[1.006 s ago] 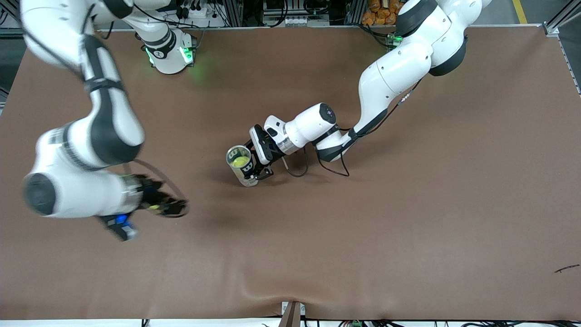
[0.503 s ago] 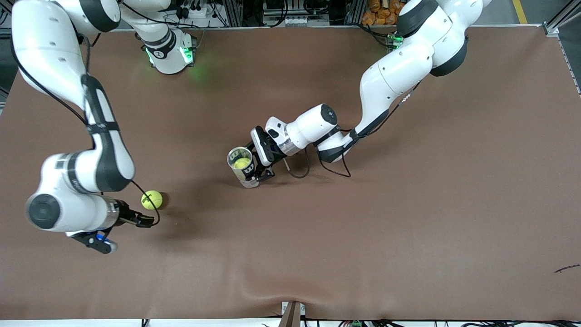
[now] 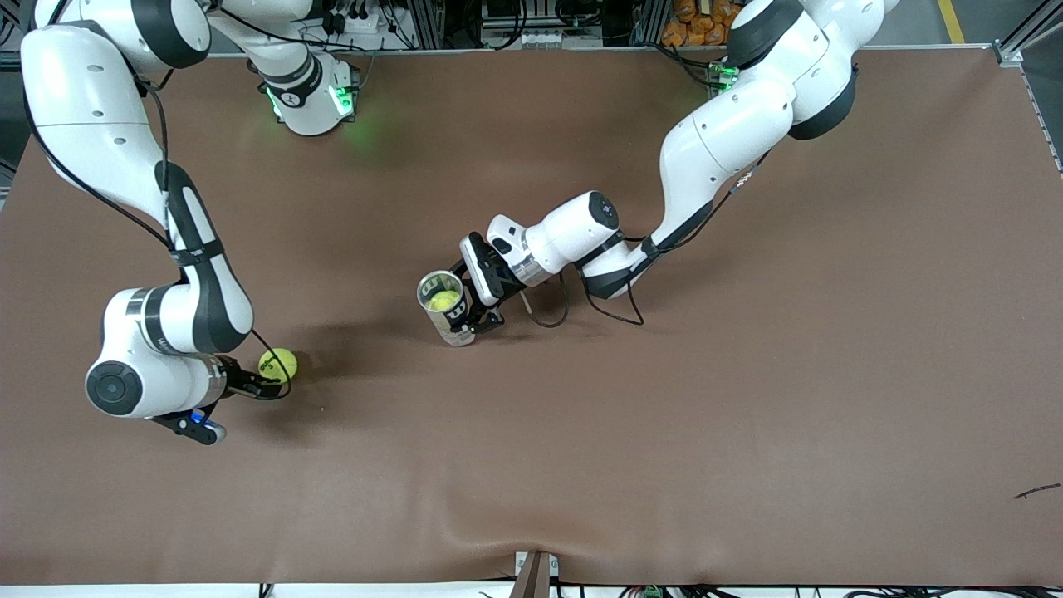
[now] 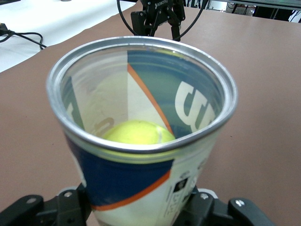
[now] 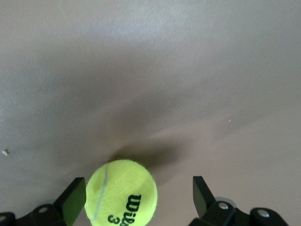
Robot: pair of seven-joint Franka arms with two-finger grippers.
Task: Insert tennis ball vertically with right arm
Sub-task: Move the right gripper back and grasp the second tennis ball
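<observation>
A yellow-green tennis ball [image 3: 277, 363] lies on the brown table toward the right arm's end. In the right wrist view the ball [image 5: 121, 192] sits between the spread fingers [image 5: 75, 201], close to one of them and apart from the other. My right gripper [image 3: 264, 384] is open, low at the ball. My left gripper [image 3: 467, 309] is shut on a clear tennis can [image 3: 440, 303] with a blue and white label, held mouth up near the table's middle. The can [image 4: 141, 94] holds a ball [image 4: 138, 133] near its top. My left gripper [image 4: 141, 214] clamps the can's lower part.
The table [image 3: 664, 415] is a bare brown sheet. A loose black cable [image 3: 548, 311] hangs from the left wrist beside the can. My right gripper [image 4: 157, 14] also shows far off in the left wrist view.
My right arm has swung back and settled, and its gripper has closed in on the ball so the fingers stand at both sides of it. The left arm and can have hardly moved.
</observation>
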